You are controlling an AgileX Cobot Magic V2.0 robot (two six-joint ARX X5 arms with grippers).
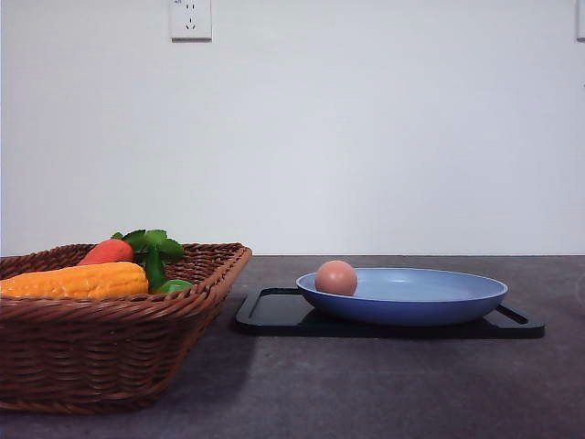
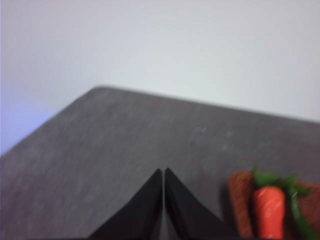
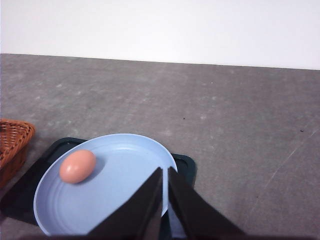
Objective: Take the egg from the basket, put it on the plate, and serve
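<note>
Resting on the plate [image 1: 430,306], smooth pinkish-brown egg [image 1: 335,277]; left gripper [image 2: 164,172], right gripper [image 3: 164,172] both closed, empty

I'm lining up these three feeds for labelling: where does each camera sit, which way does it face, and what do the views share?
Front view: low at table height, facing forward to the wall; sees the basket, and the egg on the plate on the black tray; no arm shows here.
Left wrist view: on the left arm, angled down at the table; the left gripper is shut; the carrot is nearby.
Right wrist view: on the right arm, above the plate's edge; the right gripper is shut.
Shared: front and right wrist views both show egg, plate, tray and basket.
</note>
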